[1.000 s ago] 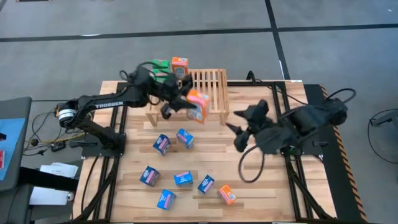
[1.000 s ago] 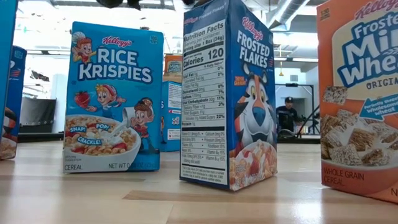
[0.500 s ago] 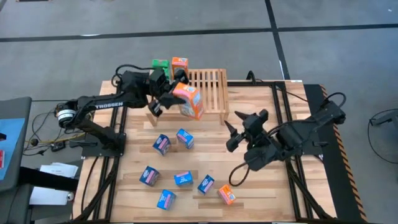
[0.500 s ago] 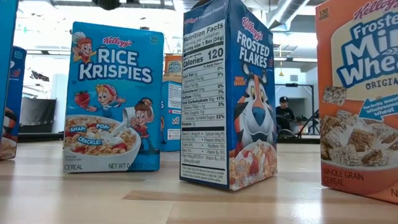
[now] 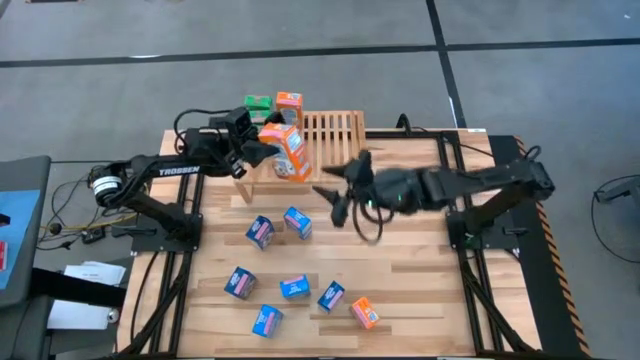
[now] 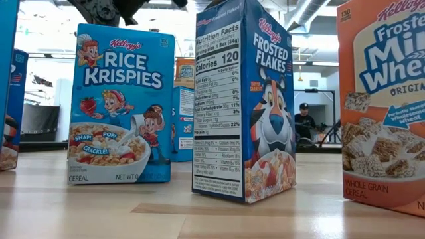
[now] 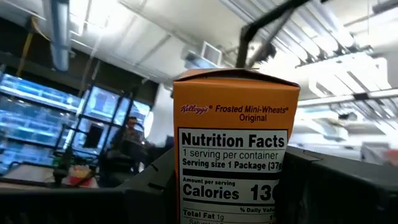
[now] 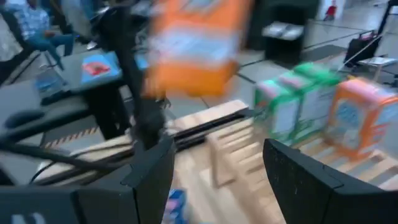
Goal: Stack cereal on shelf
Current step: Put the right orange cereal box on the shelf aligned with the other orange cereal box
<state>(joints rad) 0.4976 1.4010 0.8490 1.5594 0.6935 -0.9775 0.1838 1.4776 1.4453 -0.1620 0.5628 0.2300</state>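
Note:
My left gripper (image 5: 270, 152) is shut on an orange Mini-Wheats cereal box (image 5: 286, 150), over the left part of the light-wood slatted shelf (image 5: 335, 140). The box fills the middle of the left wrist view (image 7: 233, 124). Green boxes and an orange box (image 5: 290, 100) stand at the shelf's far left end. My right gripper (image 5: 333, 200) is open and empty, just near of the shelf's middle. In its wrist view it faces the shelf (image 8: 230, 149), the held box (image 8: 193, 43) and the green boxes (image 8: 292, 106). My left gripper pinches the orange box's lower part (image 7: 186, 205) between its two fingers, one on each broad face, with the narrow nutrition panel toward the wrist. The fingers come slanting well upward from the table's left. The box is tilted. I cannot tell whether its bottom touches the shelf.
Several small blue boxes (image 5: 260, 232) (image 5: 294, 288) and one orange box (image 5: 365, 313) stand loose on the table's near half. In the low view they stand close up as a Rice Krispies box (image 6: 119, 106) and a Frosted Flakes box (image 6: 242, 99). The table's right part is bare wood.
My left gripper has carried the orange box toward the table's far left, over the shelf's left part, and the box is still tilted. My right arm has stretched out from the table's right side toward the shelf, its gripper still open.

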